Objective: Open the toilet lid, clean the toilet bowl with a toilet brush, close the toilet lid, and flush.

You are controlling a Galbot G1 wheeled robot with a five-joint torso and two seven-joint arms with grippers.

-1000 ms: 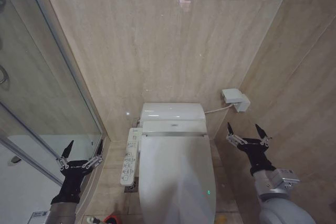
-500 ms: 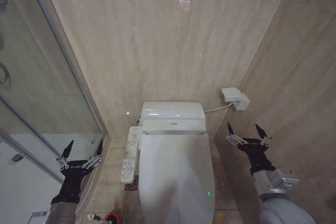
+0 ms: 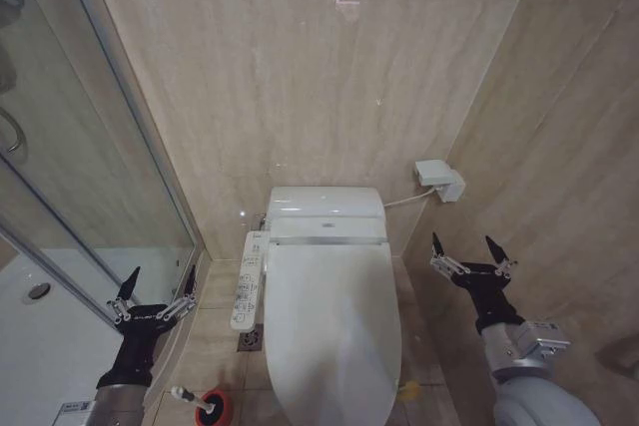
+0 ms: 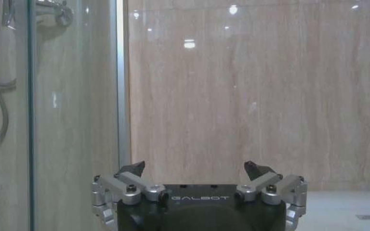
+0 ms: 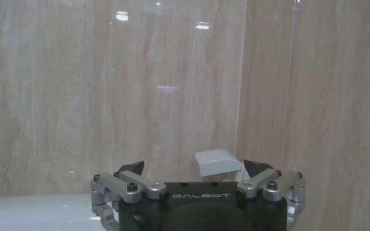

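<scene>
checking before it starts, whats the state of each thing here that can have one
toilet lid: closed, down over the bowl
toilet brush: tilted, head in its red holder on the floor
left gripper: open, empty, beside the shower glass
right gripper: open, empty, right of the toilet

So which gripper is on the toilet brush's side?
The left gripper, open beside the shower glass. The toilet brush in its red holder sits on the floor just below it. The right gripper, also open, hangs to the right of the closed toilet lid.
</scene>
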